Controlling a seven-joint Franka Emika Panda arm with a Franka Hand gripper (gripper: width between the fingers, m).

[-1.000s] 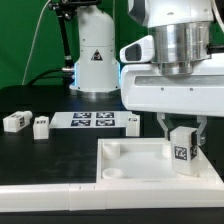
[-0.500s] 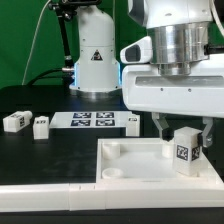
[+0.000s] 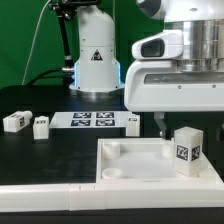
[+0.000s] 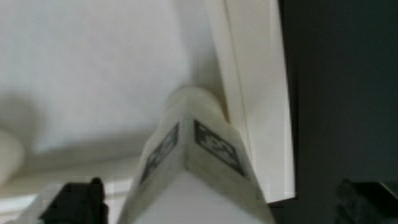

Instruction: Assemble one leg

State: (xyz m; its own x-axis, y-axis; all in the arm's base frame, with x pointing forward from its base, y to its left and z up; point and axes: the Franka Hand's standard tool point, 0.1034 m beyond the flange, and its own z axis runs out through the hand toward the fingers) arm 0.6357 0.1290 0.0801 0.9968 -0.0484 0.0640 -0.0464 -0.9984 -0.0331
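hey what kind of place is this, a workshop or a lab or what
Probably a robotics lab bench: a robot arm's gripper hangs over a black table, and a marker board and tagged white parts like the leg lie ready for camera tracking.

table [image 3: 40,150]: black | tabletop [image 3: 130,152] at 5 o'clock | marker board [image 3: 90,121] at centre | two small white blocks [image 3: 15,121] [image 3: 41,126] at 9 o'clock
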